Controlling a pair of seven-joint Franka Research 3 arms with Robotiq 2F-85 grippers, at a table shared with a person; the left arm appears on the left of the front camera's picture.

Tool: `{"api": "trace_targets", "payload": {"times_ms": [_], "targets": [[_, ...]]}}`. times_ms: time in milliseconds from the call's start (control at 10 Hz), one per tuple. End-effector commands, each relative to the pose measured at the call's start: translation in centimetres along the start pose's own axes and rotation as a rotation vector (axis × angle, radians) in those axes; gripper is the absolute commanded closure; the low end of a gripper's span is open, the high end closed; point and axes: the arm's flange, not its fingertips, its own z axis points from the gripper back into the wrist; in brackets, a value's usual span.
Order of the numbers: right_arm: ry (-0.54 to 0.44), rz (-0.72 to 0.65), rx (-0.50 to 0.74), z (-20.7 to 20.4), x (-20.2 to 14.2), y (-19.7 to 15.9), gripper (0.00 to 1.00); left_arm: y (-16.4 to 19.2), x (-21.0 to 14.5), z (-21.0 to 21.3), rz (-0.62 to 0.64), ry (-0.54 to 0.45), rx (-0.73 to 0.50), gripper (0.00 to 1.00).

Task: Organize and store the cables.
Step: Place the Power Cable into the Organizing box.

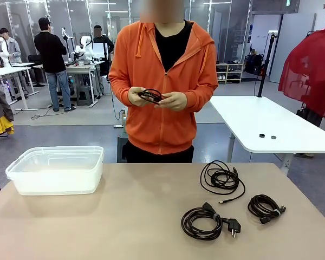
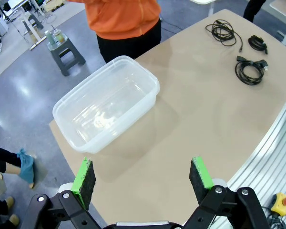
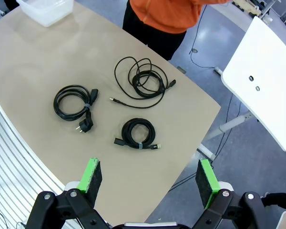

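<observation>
Three black coiled cables lie on the tan table at the right: a loose thin one (image 1: 223, 180) (image 3: 142, 81) (image 2: 222, 31), a thick one with a plug (image 1: 205, 221) (image 3: 74, 103) (image 2: 249, 69), and a small tied one (image 1: 265, 207) (image 3: 138, 133) (image 2: 258, 43). The person in an orange hoodie holds another black cable (image 1: 150, 96) in both hands at chest height. My left gripper (image 2: 143, 179) hangs open high above the table near the clear plastic bin (image 2: 107, 102) (image 1: 57, 169). My right gripper (image 3: 149, 177) is open too, high above the small tied coil.
A white table (image 1: 273, 127) (image 3: 264, 67) with two small dark discs stands beyond the right side. A grey step stool (image 2: 66, 50) stands on the floor past the bin. The table's near edge has a ribbed metal rail (image 2: 276, 148).
</observation>
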Motion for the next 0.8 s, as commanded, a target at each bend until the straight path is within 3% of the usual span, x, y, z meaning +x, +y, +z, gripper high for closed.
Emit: {"api": "trace_targets", "payload": {"times_ms": [0, 700], "targets": [[0.005, 0.006, 0.005, 0.16, 0.02, 0.03, 0.0, 0.04, -0.04, 0.03, -0.013, 0.0, 0.001, 0.0], [0.005, 0.006, 0.005, 0.16, 0.02, 0.03, 0.0, 0.04, -0.04, 0.03, -0.013, 0.0, 0.001, 0.0]]}}
